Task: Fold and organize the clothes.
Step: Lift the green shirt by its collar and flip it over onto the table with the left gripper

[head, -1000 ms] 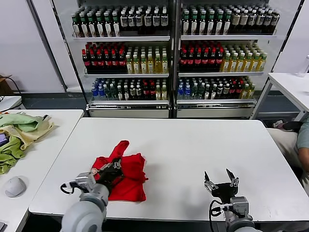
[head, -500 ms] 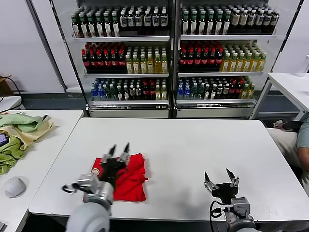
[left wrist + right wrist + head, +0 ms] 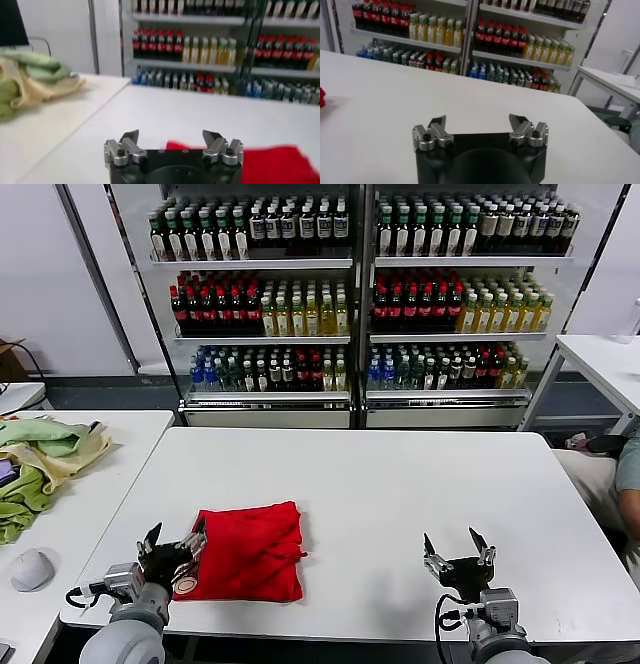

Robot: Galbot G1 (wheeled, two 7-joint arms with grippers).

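Note:
The clothes, a bright red T-shirt (image 3: 250,549), lie folded in a flat, roughly square bundle on the white table (image 3: 400,484), near its front edge on the left. My left gripper (image 3: 177,530) hovers open just off the bundle's left edge, holding nothing. From the left wrist view, the open left gripper (image 3: 170,135) has the red T-shirt (image 3: 272,161) just beyond and to one side of it. My right gripper (image 3: 452,541) stands open and empty over bare table at the front right. In the right wrist view the right gripper (image 3: 477,120) faces bare table, and a sliver of the red T-shirt (image 3: 321,96) shows.
Pale green and yellow cloths (image 3: 40,459) and a grey mouse (image 3: 32,569) lie on a side table to the left. Drink coolers full of bottles (image 3: 350,294) stand behind. A person (image 3: 625,474) sits at the right edge, near another white table (image 3: 600,359).
My left gripper opened, let go of the red T-shirt and drew back toward the table's front left. The raised flap now lies flat on the bundle. The right arm stayed still.

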